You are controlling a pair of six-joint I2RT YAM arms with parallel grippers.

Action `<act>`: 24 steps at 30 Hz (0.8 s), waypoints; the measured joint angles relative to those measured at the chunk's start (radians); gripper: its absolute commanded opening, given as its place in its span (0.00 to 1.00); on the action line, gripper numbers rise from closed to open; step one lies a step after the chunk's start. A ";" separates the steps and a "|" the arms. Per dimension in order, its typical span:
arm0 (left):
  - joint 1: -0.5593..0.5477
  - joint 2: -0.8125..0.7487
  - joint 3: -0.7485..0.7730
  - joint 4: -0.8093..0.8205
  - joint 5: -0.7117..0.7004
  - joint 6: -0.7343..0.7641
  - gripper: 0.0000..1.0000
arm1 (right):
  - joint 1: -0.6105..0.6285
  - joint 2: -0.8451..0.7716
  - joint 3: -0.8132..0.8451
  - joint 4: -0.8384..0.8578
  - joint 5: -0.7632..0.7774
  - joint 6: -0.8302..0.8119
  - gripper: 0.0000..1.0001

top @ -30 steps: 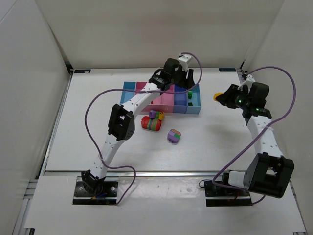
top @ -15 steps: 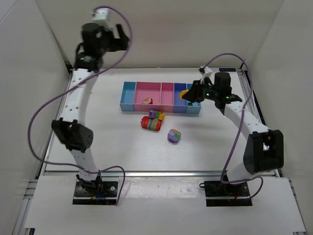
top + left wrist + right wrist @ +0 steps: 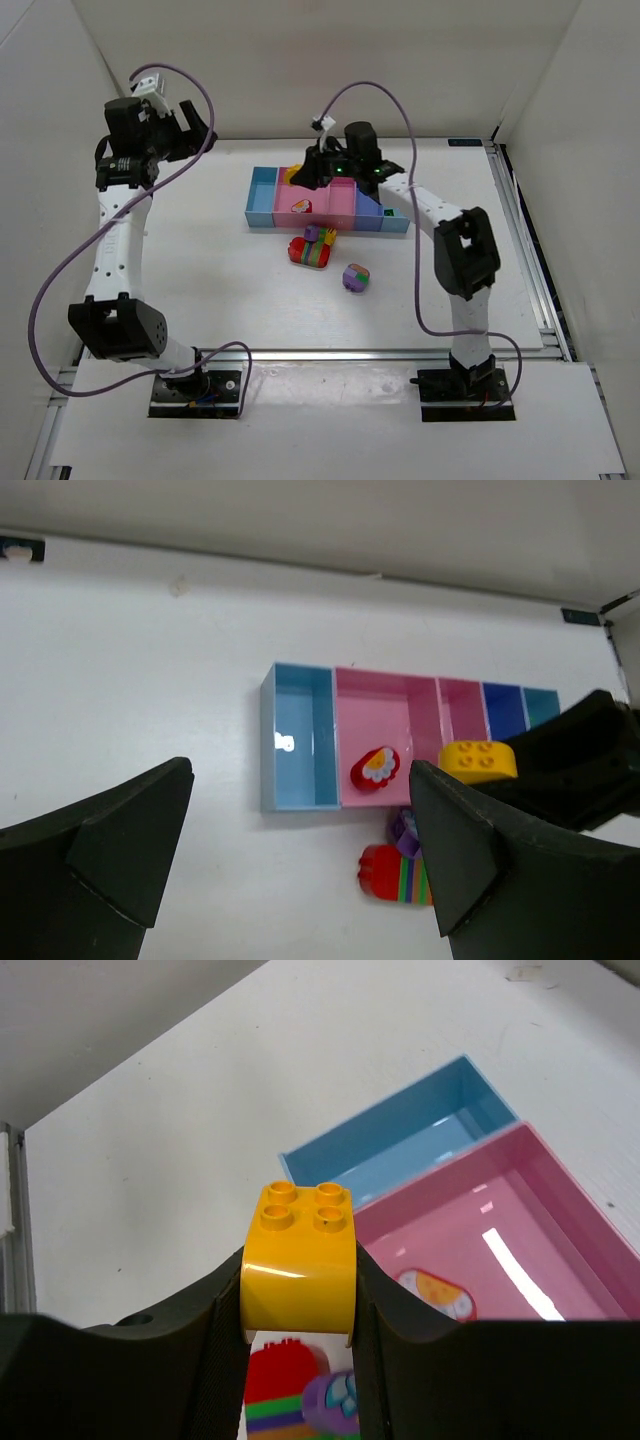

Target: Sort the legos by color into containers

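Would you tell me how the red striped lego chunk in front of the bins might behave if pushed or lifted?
The striped chunk looks like stacked plastic bricks, so it is probably stiff and light. Its rounded red end suggests it may roll or pivot when pushed. The seams between its coloured layers could split under a sideways pull.

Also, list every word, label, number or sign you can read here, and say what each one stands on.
None: no view shows any readable text.
The red plastic brick in the wide pink plastic bin bears a white and yellow picture, not letters.
The studs of the yellow plastic brick look blank; any embossing is too small to tell.
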 measured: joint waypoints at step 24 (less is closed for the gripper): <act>0.117 -0.091 -0.156 -0.029 0.006 -0.014 0.99 | 0.201 0.468 0.566 -0.082 0.332 -0.073 0.04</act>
